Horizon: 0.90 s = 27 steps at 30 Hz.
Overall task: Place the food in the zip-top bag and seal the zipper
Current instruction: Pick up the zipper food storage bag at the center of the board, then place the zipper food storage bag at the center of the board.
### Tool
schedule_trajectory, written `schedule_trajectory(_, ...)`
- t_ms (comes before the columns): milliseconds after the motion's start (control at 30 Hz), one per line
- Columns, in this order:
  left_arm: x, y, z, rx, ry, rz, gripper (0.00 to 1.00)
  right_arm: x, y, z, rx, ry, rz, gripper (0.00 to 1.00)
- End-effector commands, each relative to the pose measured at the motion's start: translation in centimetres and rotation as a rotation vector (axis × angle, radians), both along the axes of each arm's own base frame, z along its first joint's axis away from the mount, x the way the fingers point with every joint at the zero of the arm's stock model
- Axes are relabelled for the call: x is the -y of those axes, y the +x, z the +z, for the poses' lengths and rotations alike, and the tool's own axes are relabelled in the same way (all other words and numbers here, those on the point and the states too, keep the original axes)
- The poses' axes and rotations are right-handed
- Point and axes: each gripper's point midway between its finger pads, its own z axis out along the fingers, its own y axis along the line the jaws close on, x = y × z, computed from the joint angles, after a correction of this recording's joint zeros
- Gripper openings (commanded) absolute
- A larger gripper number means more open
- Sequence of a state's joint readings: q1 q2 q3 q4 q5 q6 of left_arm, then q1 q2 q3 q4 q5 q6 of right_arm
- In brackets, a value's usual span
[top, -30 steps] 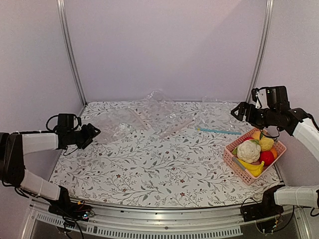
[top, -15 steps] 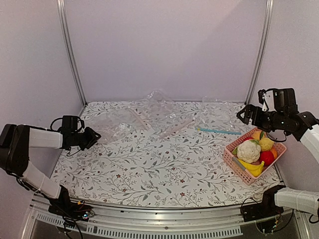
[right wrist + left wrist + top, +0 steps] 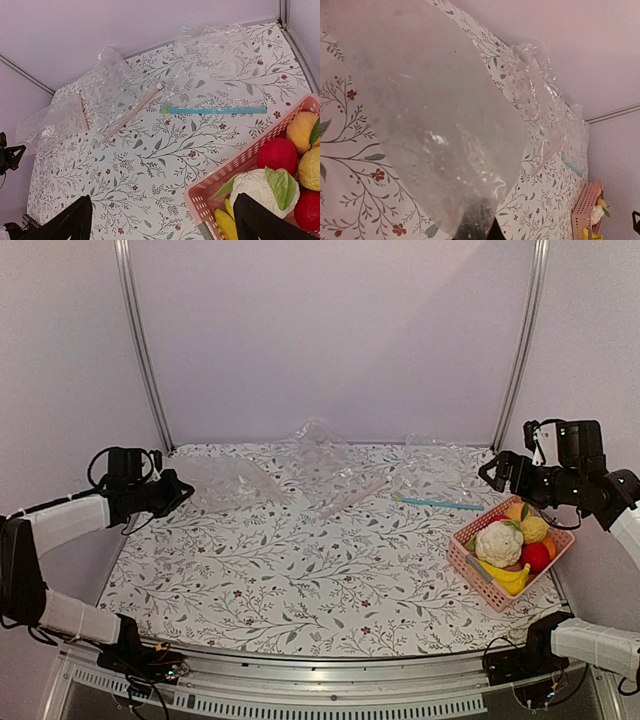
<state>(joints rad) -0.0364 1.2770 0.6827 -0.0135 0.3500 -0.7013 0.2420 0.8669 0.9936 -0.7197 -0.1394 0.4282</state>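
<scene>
My left gripper (image 3: 175, 490) is shut on the left edge of the zip-top bag (image 3: 228, 483), a clear crinkly bag lying at the far left of the table. In the left wrist view the zip-top bag (image 3: 430, 115) fills much of the frame and drapes over the fingertips (image 3: 470, 222). Its zipper cannot be made out. The food sits in a pink basket (image 3: 462, 558): cauliflower (image 3: 498, 542), lemon (image 3: 534, 529), banana (image 3: 510, 578) and a red fruit (image 3: 537, 556). My right gripper (image 3: 497, 468) hangs open behind the basket, with nothing between its fingers (image 3: 75, 220).
A second clear bag with a pinkish strip (image 3: 350, 495) lies mid-table beside crumpled plastic (image 3: 320, 445). A bag with a teal zipper strip (image 3: 438, 503) lies behind the basket. Walls and metal posts close in the back and both sides.
The left gripper has shut on the bag's edge and drawn up and back, lifting that corner. The right gripper has drifted slightly to the right, still open.
</scene>
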Motion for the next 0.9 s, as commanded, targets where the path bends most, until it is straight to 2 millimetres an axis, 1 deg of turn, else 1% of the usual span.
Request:
schedule_trajectory(0,2.5,-1.3,4.8,0.056,-0.024,-0.164,0.00,-1.8,0.8,-0.1,-0.003,0.065,0.058,0.99)
schedule_trajectory(133,5.8,-2.8,9.3,0.136,-0.097,-0.351,0.00,-4.1,2.1,0.6,0.026,0.093,0.139,0.99)
schedule_trajectory(233,8.9,-4.4,12.7,0.231,-0.116,-0.524,0.00,-6.1,3.2,0.8,0.036,0.092,0.195,0.99)
schedule_trajectory(300,10.6,-5.6,14.7,0.290,-0.110,-0.616,0.00,-7.4,3.7,0.5,0.025,0.084,0.229,0.99)
schedule_trajectory(333,11.8,-6.5,15.8,0.326,-0.115,-0.681,0.00,-7.9,4.0,0.3,0.021,0.078,0.241,0.99)
schedule_trajectory(400,13.5,-8.1,17.2,0.363,-0.145,-0.787,0.00,-8.6,4.3,-0.3,0.008,0.066,0.253,0.99)
schedule_trajectory(433,14.3,-9.0,17.7,0.380,-0.162,-0.837,0.00,-8.6,4.5,-0.8,0.003,0.058,0.247,0.99)
schedule_trajectory(500,15.8,-10.9,18.2,0.411,-0.188,-0.945,0.00,-8.8,4.6,-1.6,-0.006,0.057,0.245,0.99)
schedule_trajectory(567,16.8,-12.1,17.6,0.405,-0.210,-1.010,0.00,-8.8,4.6,-2.4,-0.014,0.063,0.237,0.99)
schedule_trajectory(633,17.4,-12.7,16.1,0.358,-0.226,-1.041,0.00,-8.8,4.5,-2.9,-0.019,0.066,0.232,0.99)
schedule_trajectory(733,18.4,-12.5,11.8,0.229,-0.220,-1.025,0.02,-8.4,4.4,-3.6,-0.036,0.060,0.208,0.99)
schedule_trajectory(833,19.9,-13.7,7.4,0.103,-0.186,-1.030,0.01,-8.2,4.2,-3.9,-0.053,0.047,0.201,0.99)
schedule_trajectory(867,20.1,-14.2,5.8,0.053,-0.170,-1.025,0.00,-8.2,4.2,-3.9,-0.054,0.043,0.203,0.99)
